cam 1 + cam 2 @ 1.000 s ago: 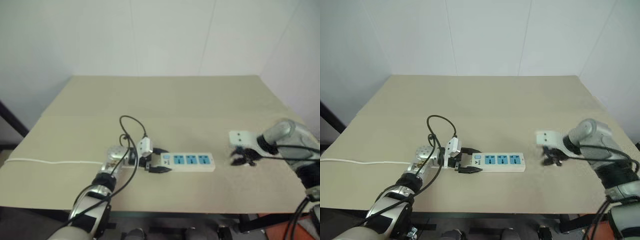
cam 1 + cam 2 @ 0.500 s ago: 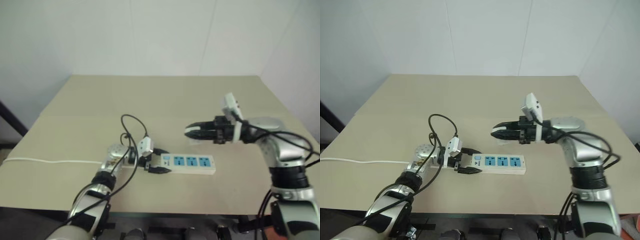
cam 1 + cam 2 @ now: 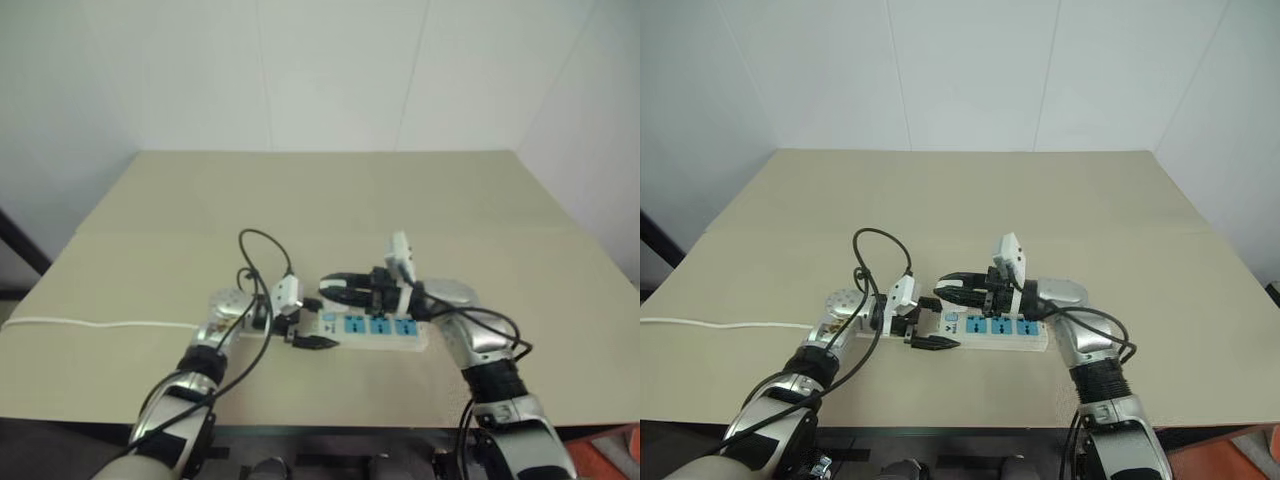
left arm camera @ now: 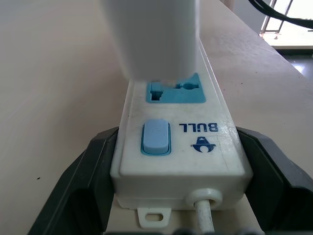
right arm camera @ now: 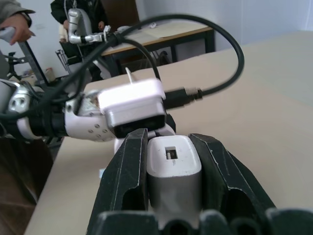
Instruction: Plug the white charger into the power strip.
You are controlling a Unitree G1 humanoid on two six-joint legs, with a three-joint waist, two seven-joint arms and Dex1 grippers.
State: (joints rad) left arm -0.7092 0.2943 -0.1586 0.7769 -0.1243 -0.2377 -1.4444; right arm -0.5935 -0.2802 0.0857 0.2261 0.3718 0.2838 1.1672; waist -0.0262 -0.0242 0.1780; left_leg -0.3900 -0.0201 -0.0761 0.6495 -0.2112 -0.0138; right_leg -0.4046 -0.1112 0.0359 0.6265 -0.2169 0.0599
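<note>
Right tool (image 5: 173, 188): clamped on the white charger (image 5: 173, 169), one black finger on each flank; in the head views it points level toward my left, over the strip.
Left tool (image 4: 171, 196): closed around the switch end of the power strip (image 3: 995, 328), black fingers (image 4: 80, 191) hugging both long sides, pinning it to the table (image 3: 970, 200).
White charger: a small boxy adapter, smooth matte plastic with rounded edges and a small square port in the face turned to my right wrist camera. In the left wrist view its white body hangs just over the first blue socket (image 4: 176, 91), partly covering it. I cannot tell whether the prongs touch the slots.
Power strip: a long white bar, glossy hard plastic, with three blue socket panels in a row, a pale blue rocker switch (image 4: 155, 138) at the held end and a thin white cord (image 3: 110, 323) running off toward the table's left edge.
Step in hand: I judge this to be lining the charger up above the socket nearest the switch; insertion is not yet done.
Next move: it calls for squaring the prongs to the slots, then pressing straight down while my left tool braces the strip.
Table: flat, beige, matte.
</note>
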